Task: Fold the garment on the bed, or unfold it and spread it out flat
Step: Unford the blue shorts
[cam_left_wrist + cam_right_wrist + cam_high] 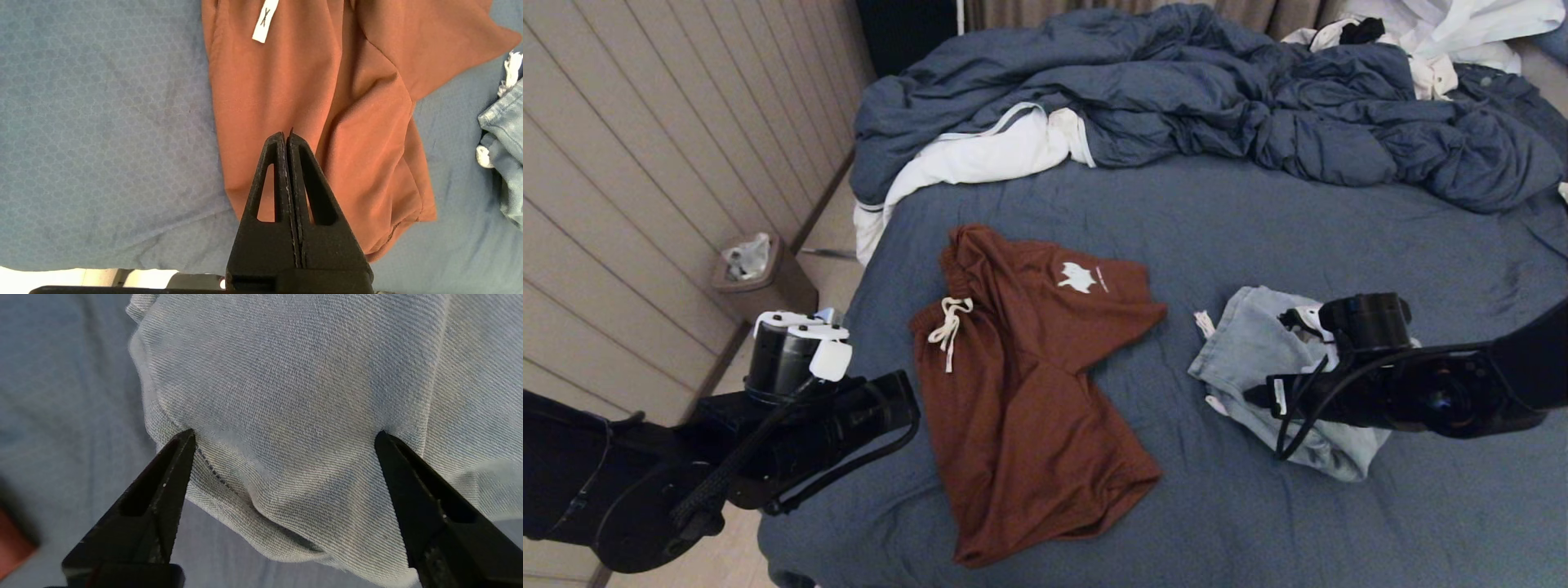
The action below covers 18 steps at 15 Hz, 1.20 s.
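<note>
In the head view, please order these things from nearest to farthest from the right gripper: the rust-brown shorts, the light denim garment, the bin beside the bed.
1. Light denim garment: directly under the right gripper.
2. Rust-brown shorts: mid-bed, toward the left arm.
3. Bin: on the floor past the bed's left edge.

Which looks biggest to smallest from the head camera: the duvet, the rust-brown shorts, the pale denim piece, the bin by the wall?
1. The duvet.
2. The rust-brown shorts.
3. The pale denim piece, though the right arm hides part of it.
4. The bin, which sits farther off on the floor.
</note>
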### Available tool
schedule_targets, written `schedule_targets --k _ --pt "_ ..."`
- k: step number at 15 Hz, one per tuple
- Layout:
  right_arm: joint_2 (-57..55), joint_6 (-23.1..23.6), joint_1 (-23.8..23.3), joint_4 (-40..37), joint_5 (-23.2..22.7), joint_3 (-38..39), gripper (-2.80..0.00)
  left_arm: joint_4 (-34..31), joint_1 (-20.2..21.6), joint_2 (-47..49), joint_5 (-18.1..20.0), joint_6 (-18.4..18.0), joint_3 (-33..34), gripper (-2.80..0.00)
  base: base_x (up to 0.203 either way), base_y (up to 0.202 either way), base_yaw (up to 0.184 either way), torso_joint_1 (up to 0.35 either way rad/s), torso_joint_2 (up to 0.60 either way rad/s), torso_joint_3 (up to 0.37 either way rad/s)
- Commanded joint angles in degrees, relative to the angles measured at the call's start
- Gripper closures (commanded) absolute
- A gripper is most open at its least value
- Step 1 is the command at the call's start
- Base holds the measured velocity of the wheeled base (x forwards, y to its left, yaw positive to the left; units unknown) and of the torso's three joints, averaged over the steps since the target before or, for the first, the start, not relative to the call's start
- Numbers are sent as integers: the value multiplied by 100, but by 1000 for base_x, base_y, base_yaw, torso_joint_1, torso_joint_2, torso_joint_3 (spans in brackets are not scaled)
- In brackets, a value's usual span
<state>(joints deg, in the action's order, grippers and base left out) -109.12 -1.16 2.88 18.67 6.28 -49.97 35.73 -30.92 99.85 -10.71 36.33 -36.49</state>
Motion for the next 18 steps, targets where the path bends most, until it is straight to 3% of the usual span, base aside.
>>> schedule_targets --k 1,3,5,12,18 --pt "-273 2 -24 49 14 -26 -280 21 -2 30 -2 23 1 0 0 0 0 0 0 0" --pt "-401 -7 -24 56 33 -54 -280 21 -5 52 -2 26 1 0 0 0 0 0 0 0" --pt "-599 -7 -24 60 251 -113 0 21 -3 52 1 29 1 0 0 0 0 0 0 0" --pt "-620 -106 63 346 375 -70 0 21 -11 78 7 32 1 0 0 0 0 0 0 0" --pt "307 -1020 1176 798 349 255 0 21 -10 105 7 41 9 0 0 0 0 0 0 0"
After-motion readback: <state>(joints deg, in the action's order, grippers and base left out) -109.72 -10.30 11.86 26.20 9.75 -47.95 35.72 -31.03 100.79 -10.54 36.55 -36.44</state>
